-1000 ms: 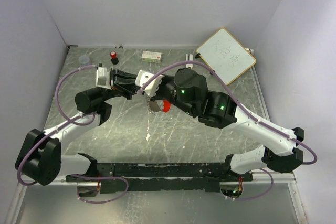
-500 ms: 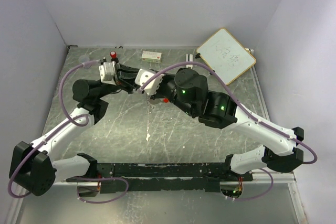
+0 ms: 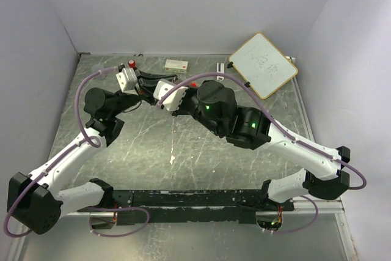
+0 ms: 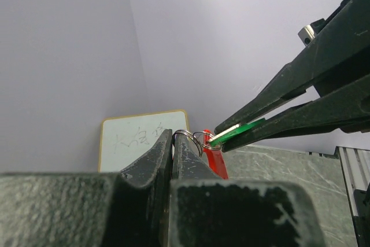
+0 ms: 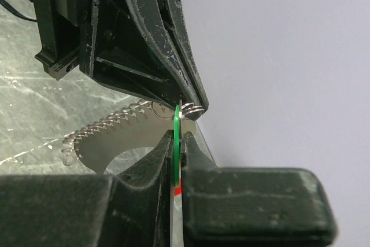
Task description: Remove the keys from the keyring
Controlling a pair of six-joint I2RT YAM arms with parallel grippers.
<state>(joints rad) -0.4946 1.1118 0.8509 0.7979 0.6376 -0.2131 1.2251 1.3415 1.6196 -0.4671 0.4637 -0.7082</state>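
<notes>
Above table, left arm faces right arm.

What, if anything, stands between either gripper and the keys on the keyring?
Nothing visible does. The left gripper is shut on the keyring, and the right gripper is shut on the green key. The red key hangs at the ring between them.

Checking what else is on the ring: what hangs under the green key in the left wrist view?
The red key hangs just below the green key, beside the keyring. Its lower end is covered by the left claw, so its tip cannot be seen.
</notes>
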